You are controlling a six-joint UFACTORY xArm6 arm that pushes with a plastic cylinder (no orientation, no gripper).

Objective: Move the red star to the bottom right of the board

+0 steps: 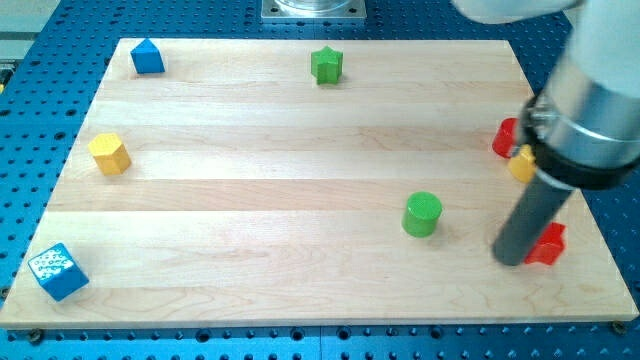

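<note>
While the red star [548, 244] already sat near the board's [300, 170] bottom right corner, touching my tip [512, 260] on its right, task looked nearly done; maybe a short nudge left. No pincer on this rig, just a dark rod holding nothing. Board was pale smooth wood w/ visible grain. Blocks looked matte: blue cube [58, 271] bottom left w/ white dots, green cylinder [422, 214], yellow hexagon [109, 153] by left edge, green star [326, 65] at top edge.
</note>
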